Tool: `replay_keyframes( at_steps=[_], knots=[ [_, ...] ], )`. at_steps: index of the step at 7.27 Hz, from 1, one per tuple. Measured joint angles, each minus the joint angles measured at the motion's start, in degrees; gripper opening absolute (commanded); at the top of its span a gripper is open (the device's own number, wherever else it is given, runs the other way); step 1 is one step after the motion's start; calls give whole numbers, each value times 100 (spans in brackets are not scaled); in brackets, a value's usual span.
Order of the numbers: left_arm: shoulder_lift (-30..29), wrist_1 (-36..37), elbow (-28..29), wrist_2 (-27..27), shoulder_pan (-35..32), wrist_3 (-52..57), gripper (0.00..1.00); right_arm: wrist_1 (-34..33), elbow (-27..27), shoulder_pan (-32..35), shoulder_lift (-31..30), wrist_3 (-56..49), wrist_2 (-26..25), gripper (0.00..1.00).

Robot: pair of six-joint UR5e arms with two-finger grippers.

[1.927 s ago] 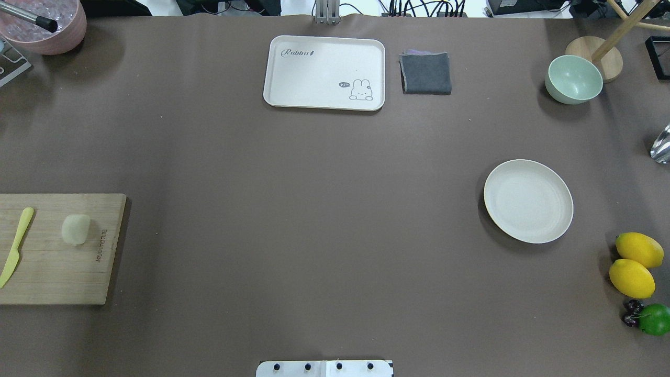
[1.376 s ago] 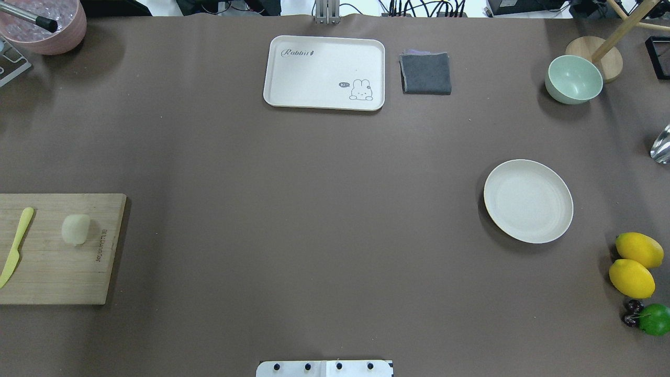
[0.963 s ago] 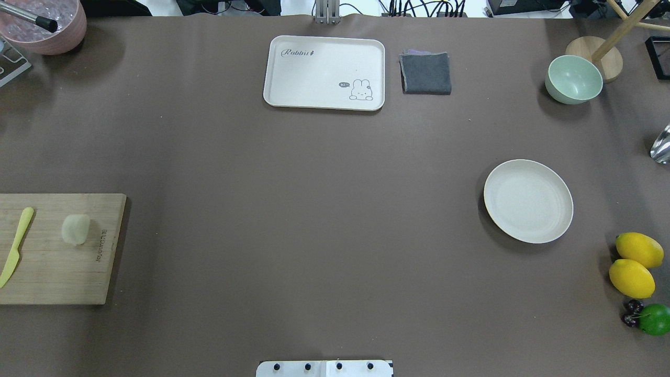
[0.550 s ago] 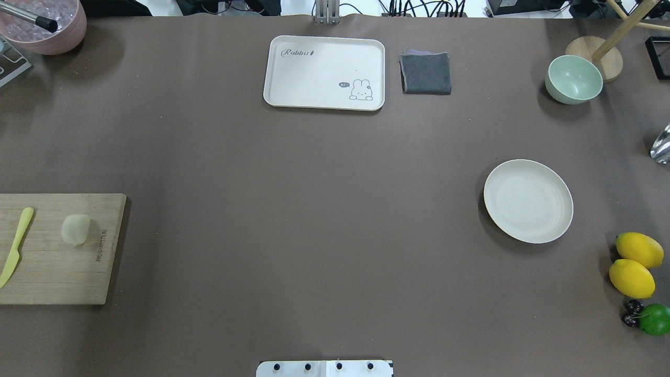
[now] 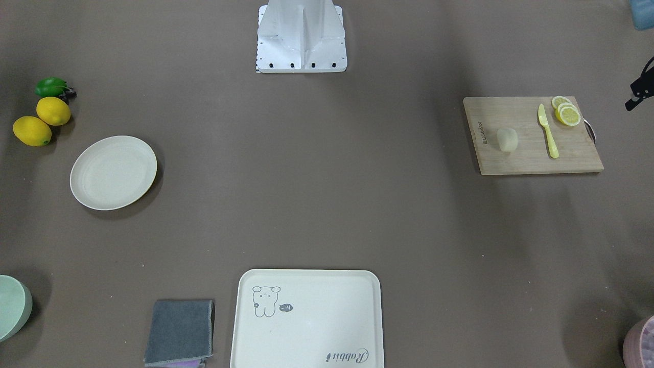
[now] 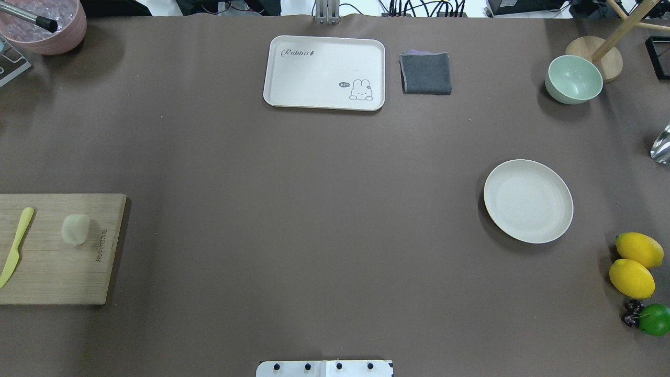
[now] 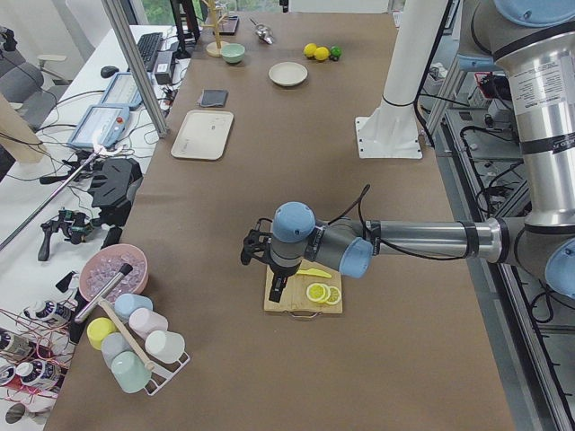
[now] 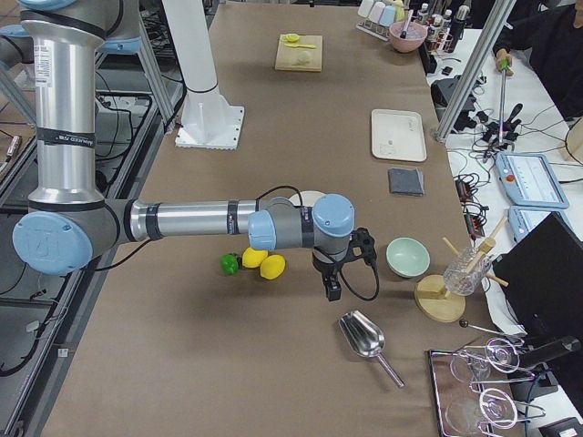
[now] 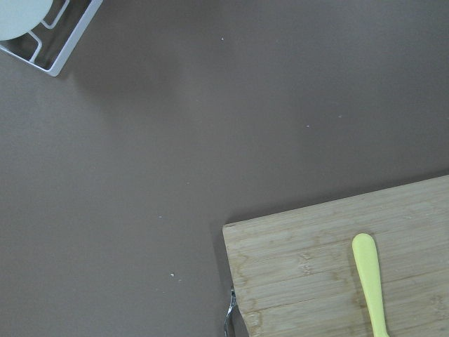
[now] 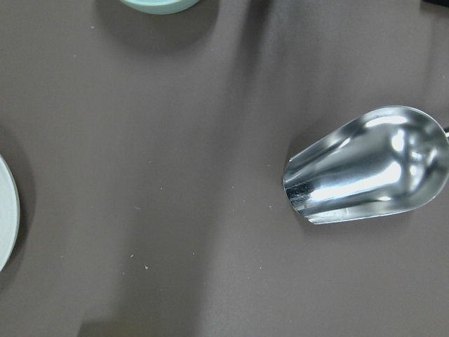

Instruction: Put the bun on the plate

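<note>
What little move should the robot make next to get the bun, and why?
Probably slide the left gripper along the cutting board until it hangs over the bun. The bun lies untouched beside the yellow knife, the plate is bare, and the left wrist view shows only the board's corner, the knife and part of the cup rack.

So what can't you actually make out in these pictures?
- Left gripper: small and dark in the exterior left view; open or shut, unclear.
- Right gripper: same, in the exterior right view.
- Bun: clear from overhead, but hidden behind the left arm in the exterior left view.
- Lemon slices: cut off by the overhead view's left edge.
- Scoop: its handle is cut off by the right wrist view's edge.
</note>
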Motion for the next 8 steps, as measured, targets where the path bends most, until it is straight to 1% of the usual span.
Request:
replay_keyframes(
  at_steps=[1, 2, 3, 4, 5, 8],
  knots=[
    [62, -130, -5, 1, 7, -187, 98, 109, 2, -97, -2, 47, 2, 100],
    [200, -439, -5, -8, 12, -318, 98, 216, 2, -237, -4, 134, 2, 98],
    [342, -746, 5, -28, 21, -388, 98, 347, 0, -401, -4, 254, 3, 94],
    [415, -926, 45, -41, 29, -426, 98, 506, -5, -641, 1, 483, 1, 94],
    [430, -1001, 101, -46, 32, -442, 98, 694, -12, -984, 19, 889, -5, 94],
    [439, -1035, 180, -49, 55, -452, 98, 1806, -105, -1952, 35, 2375, -10, 93]
  ],
)
